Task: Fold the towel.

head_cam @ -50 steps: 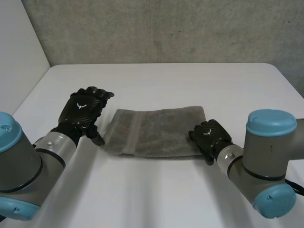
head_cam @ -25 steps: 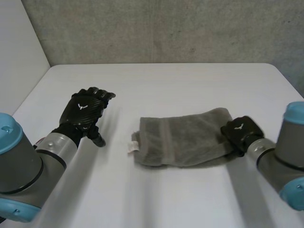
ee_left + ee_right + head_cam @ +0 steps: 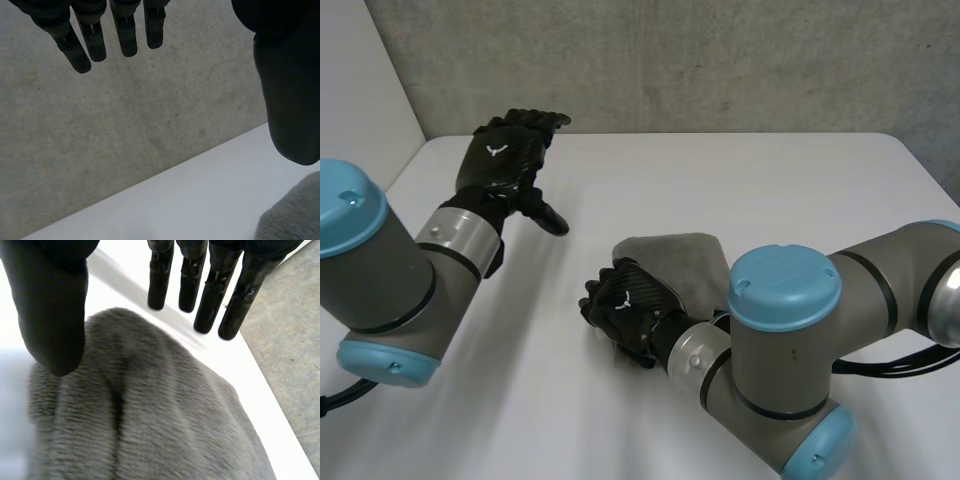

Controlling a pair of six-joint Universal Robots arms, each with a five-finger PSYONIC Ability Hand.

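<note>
Towel (image 3: 672,260) beneath unclenched right robot hand (image 3: 628,300); left robot hand (image 3: 505,160) aloft, likewise unclenched.

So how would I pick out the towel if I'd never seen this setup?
Start at the white table in front of the concrete wall. Near its middle lies the towel, a soft grey heap of cloth right against the robot's black right hand. It is fuzzy and rumpled, while the hand and arms beside it are hard, smooth machine parts.
</note>
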